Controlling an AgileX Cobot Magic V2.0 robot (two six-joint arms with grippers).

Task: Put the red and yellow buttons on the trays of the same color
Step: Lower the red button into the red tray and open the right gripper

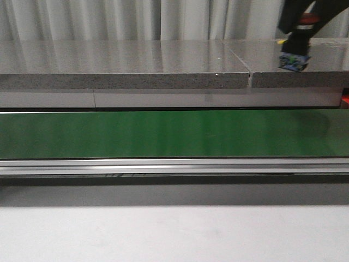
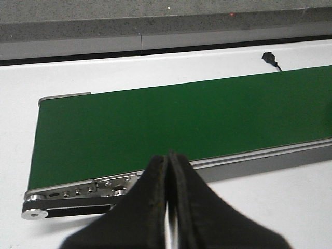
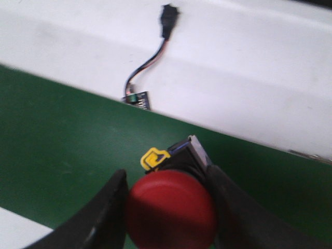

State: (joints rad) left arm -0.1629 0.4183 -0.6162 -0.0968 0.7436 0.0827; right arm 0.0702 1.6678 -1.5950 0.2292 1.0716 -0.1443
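Broadly, stretching across the front view as a smooth, matte green conveyor belt [image 1: 163, 134], framed along the near edge by a brushed aluminium rail [image 1: 174, 166] and backed by a speckled grey stone-look shelf [image 1: 125, 65]. Lying flat and bare in the left wrist view, ending at a metal end roller [image 2: 35, 212] on the white tabletop [image 2: 290, 207]. Showing just part of a red tray, at the far right edge of the front view.

Hanging high at the far right, the right gripper [image 1: 294, 52], clamped on the red button [image 3: 171, 212], with its black fingers [image 3: 104, 218] pressing either side of the rounded cap. Sitting just above the belt in the wrist view, that button: glossy hard plastic dome, a boxy body behind it and a small yellow clip [image 3: 154, 158]. Likely handling as light and rigid, though slick on the curved dome, so probably gripping safer lower down, across the body's flat sides, than on the cap.

Pointing at the belt's end, the left gripper [image 2: 168, 207], pads pressed together with nothing between them.

Resting beyond the belt, a thin wired connector [image 3: 150, 62] with a tiny circuit board [image 3: 137, 98].
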